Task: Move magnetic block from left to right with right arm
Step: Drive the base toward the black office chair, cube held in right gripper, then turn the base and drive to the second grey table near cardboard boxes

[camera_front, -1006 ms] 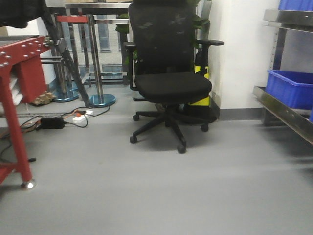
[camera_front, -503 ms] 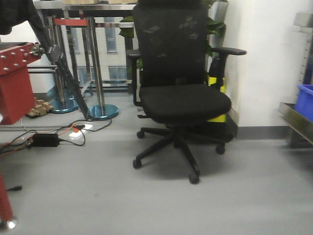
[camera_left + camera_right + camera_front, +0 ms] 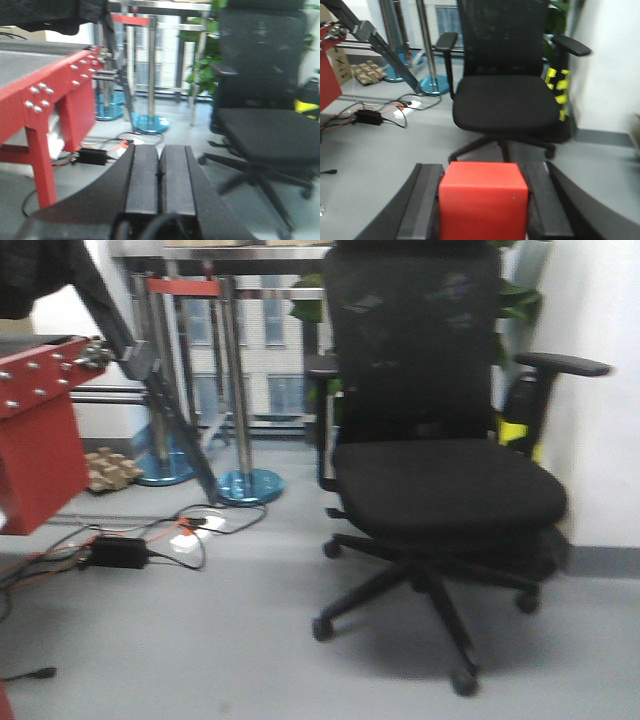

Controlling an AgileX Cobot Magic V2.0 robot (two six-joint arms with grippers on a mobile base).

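Note:
In the right wrist view the magnetic block (image 3: pixel 483 202), a plain bright red cube, fills the space between the two black fingers (image 3: pixel 426 200) of my right gripper (image 3: pixel 483 172), which is shut on it above the grey floor. In the left wrist view my left gripper (image 3: pixel 160 150) is shut with its two flat pads pressed together and nothing between them. Neither gripper nor the block shows in the front-facing view.
A black office chair (image 3: pixel 440 480) stands close ahead, also seen as the chair (image 3: pixel 506 100) and the chair (image 3: pixel 265 130). A red table (image 3: pixel 45 95) with a red panel (image 3: pixel 35 450) is at the left. Cables and a power brick (image 3: pixel 115 552) lie on the floor by chrome posts (image 3: pixel 240 390).
The front view has shifted: the chair has grown larger and slid right, and the blue bins and shelf at the right have left the frame. The red table is still at the left.

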